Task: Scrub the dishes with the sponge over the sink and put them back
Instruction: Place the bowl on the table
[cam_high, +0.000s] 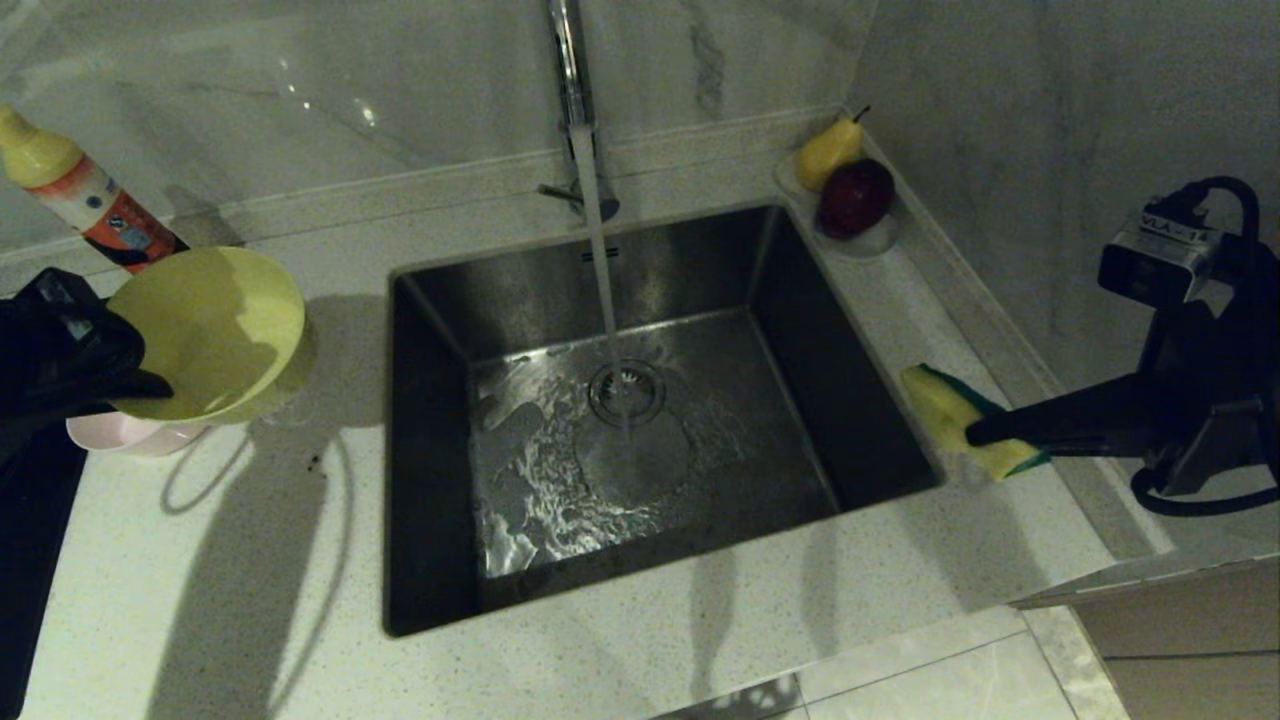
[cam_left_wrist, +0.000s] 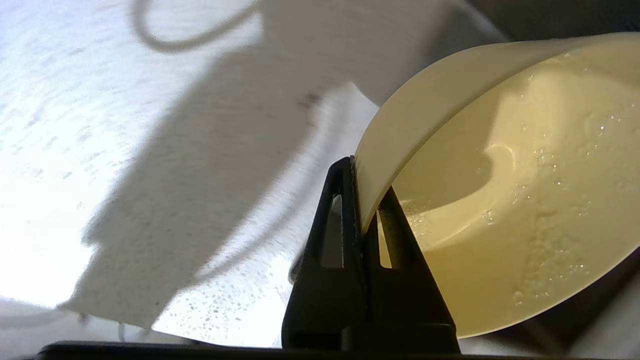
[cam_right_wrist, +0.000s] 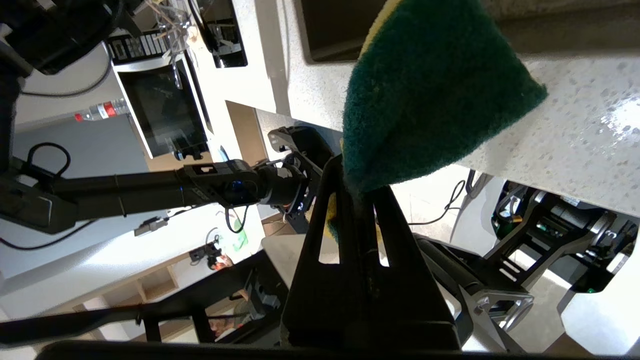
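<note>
Water is running from the tap (cam_high: 572, 70) into the sink (cam_high: 440, 420) at frame centre, leaving open counter (cam_high: 700, 620) along its lower edge. At far left, the left gripper (cam_high: 150, 385) is pinching the tilted yellow bowl (cam_high: 215, 330) by its rim above the pink bowl (cam_high: 125, 432). At right, the right gripper (cam_high: 985, 430) is reaching in at a downward slant, clamping the sponge (cam_high: 945, 410) just beside the sink's right rim.

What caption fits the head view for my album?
Left gripper holds a yellow bowl, right gripper pinches the sponge beside the running sink.
</note>
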